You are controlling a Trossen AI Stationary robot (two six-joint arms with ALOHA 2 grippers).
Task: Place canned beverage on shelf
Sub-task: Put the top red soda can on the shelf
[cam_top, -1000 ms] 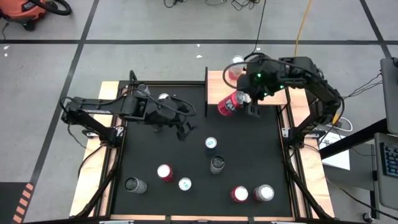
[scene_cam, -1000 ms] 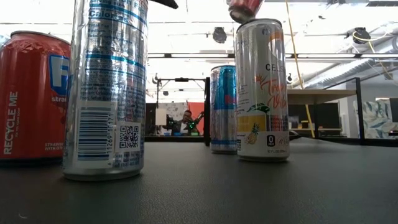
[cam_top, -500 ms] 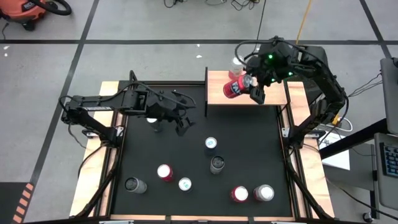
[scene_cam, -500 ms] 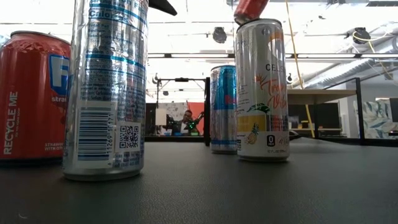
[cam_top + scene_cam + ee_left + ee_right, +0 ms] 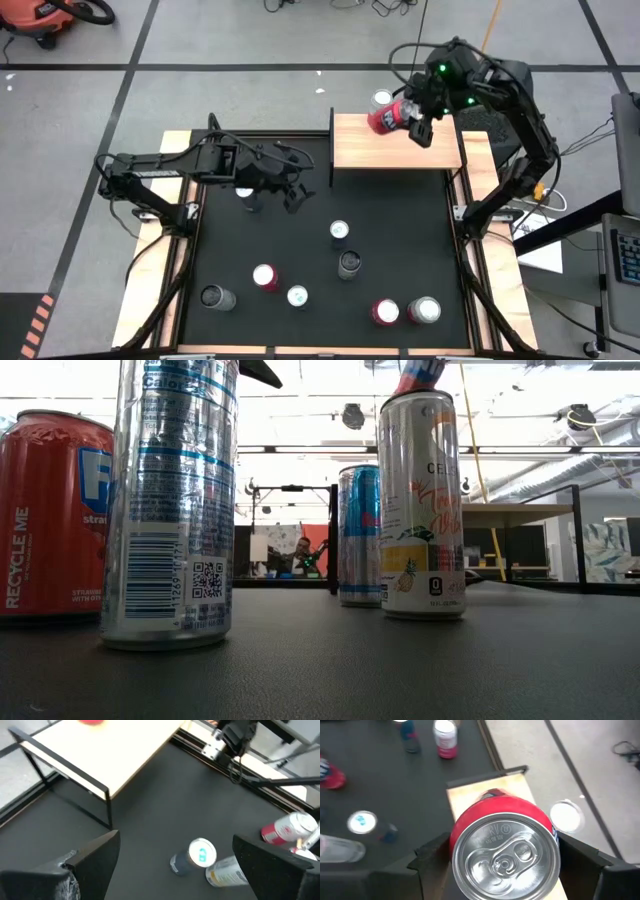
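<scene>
- Over the last second I carried the red can (image 5: pixel 387 117) from above the shelf's near edge, across the shelf (image 5: pixel 395 155), to its far edge; the left arm barely shifted.
- The right gripper (image 5: pixel 410 119) had its fingers clamped on the red can, which lay tilted between them, its silver top (image 5: pixel 506 851) facing the wrist camera.
- Just beyond those fingers one silver-topped can (image 5: pixel 381 99) already stood at the shelf's far edge, beside the one I held.
- I judged the task part done: one can shelved, one held over the board but not yet set down upright or released.
- The left gripper (image 5: pixel 282 190) hung with its fingers apart over the black mat (image 5: pixel 400 240), a loose can (image 5: pixel 243 193) close beside it.
- Farther out, several more cans stood on the mat, still unshelved.
- Light-wood strips (image 5: pixel 492 270) edged the table; grey floor with dark lines lay around it, and a bright workshop showed behind.
</scene>
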